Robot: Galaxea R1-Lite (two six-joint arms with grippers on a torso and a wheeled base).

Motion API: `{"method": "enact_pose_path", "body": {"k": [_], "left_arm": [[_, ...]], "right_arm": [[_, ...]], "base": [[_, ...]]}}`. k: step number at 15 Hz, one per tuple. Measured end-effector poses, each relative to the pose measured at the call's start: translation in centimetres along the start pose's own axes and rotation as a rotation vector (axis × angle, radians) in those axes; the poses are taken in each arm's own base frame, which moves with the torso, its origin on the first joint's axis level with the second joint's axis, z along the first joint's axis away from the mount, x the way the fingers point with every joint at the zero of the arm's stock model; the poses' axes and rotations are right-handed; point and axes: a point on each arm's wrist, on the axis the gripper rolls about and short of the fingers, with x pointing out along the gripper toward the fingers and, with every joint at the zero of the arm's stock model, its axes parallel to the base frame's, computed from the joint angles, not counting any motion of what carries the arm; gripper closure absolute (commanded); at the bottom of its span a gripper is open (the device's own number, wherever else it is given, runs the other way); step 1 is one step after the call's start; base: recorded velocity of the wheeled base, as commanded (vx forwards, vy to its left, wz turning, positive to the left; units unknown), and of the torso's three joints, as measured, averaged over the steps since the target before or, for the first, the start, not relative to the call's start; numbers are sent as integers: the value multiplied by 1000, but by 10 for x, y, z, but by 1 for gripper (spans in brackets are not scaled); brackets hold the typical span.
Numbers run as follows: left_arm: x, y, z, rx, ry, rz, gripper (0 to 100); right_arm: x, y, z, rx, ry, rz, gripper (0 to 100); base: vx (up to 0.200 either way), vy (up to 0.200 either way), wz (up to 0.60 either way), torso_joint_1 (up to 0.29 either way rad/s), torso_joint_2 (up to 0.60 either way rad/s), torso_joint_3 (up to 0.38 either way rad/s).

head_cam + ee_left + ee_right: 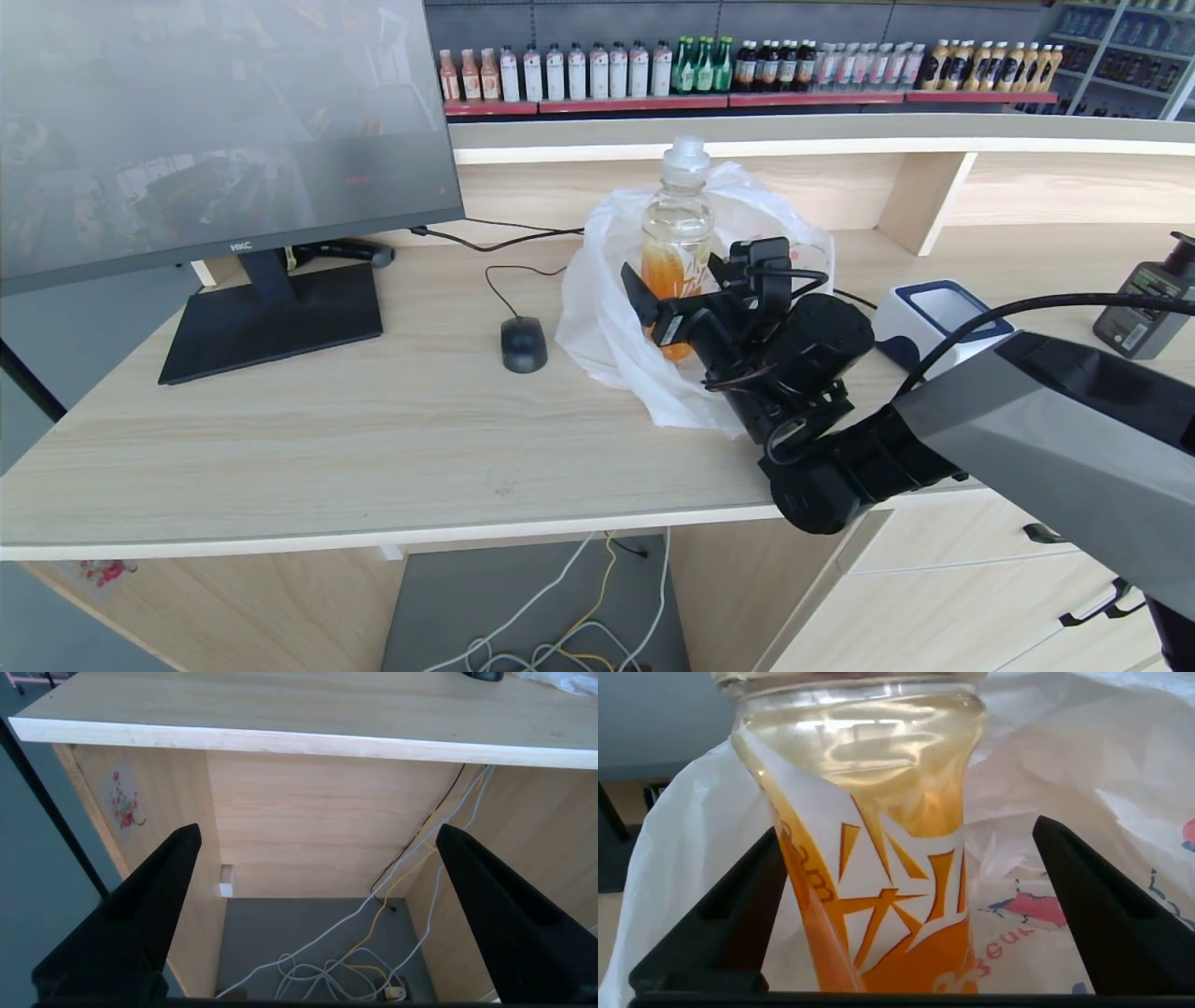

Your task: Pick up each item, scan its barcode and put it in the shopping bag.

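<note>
A clear bottle (677,224) with a white cap, an orange label and pale liquid stands upright inside the white shopping bag (607,317) at the middle of the counter. My right gripper (672,280) is at the bottle's label, open, with one finger on each side. In the right wrist view the bottle (868,812) sits between the spread fingers of that gripper (906,831), closer to one of them, with the bag (1083,784) behind it. My left gripper (318,831) hangs open and empty in front of the counter's edge, about level with its top.
A white and blue barcode scanner (934,317) stands just right of the bag. A pump bottle (1148,303) is at the far right. A monitor (224,131) and a mouse (523,343) occupy the counter's left. Cables (346,961) lie under the counter.
</note>
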Motion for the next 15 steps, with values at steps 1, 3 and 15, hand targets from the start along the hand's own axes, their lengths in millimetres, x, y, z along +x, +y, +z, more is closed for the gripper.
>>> {"method": "enact_pose_path", "body": {"k": [1, 3, 15], "left_arm": [[0, 0, 0, 0, 0, 0, 0], [0, 0, 0, 0, 0, 0, 0], [0, 0, 0, 0, 0, 0, 0]], "right_arm": [[0, 0, 0, 0, 0, 0, 0], [0, 0, 0, -1, -1, 1, 0], [-59, 21, 66, -44, 59, 80, 0]], "base": [[0, 0, 0, 0, 0, 0], [0, 0, 0, 0, 0, 0], [0, 0, 0, 0, 0, 0]]}}
